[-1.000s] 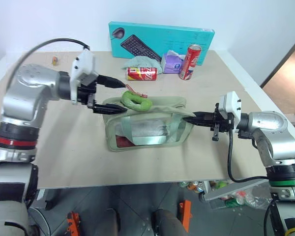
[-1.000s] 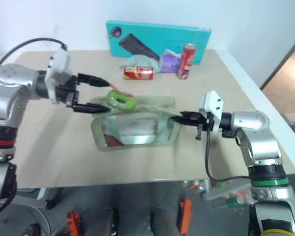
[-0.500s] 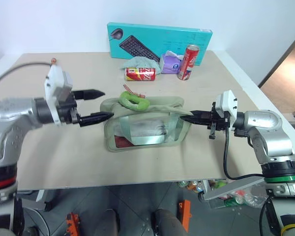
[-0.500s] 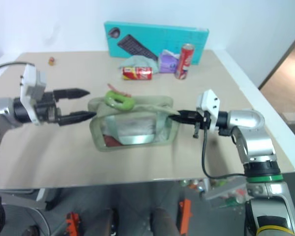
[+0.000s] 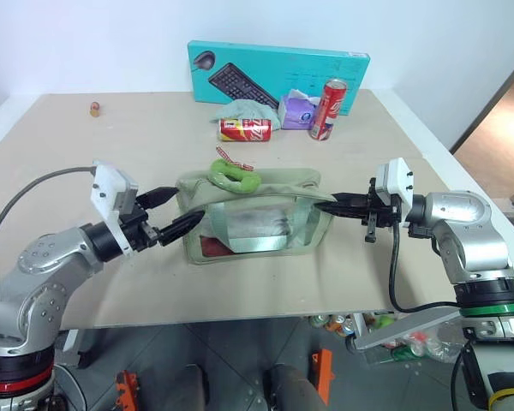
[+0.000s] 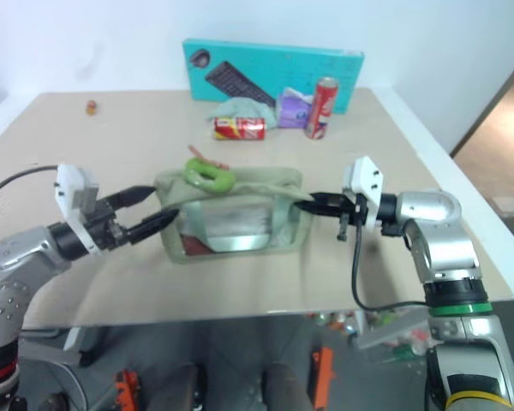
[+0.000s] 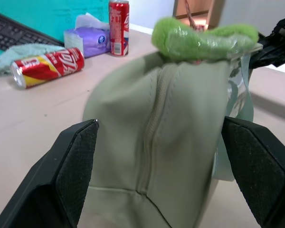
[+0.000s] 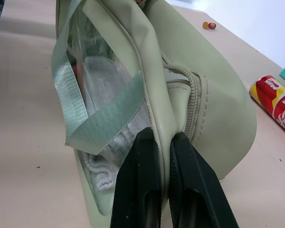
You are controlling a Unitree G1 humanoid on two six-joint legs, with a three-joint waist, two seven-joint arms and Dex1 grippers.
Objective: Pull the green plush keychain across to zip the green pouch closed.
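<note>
Pouch [image 5: 253, 214] sits mid-tabletop [image 5: 343, 274], plush keychain [image 5: 235, 175] on its far-left top. Right gripper [image 5: 320, 205] clamps its right end; left gripper [image 5: 182, 211] spread wide at its left end.

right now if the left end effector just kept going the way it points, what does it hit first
Most likely the near end of the green pouch: the open left end effector points straight at that end panel, fingers either side of it. The green plush keychain sits higher, on top.

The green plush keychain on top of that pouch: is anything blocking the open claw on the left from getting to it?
Nothing visible does. The left gripper, jaws open, sits at the left end of the green pouch, and the green plush keychain lies uncovered on top, farther along. The right gripper pinches the pouch's other end.
</note>
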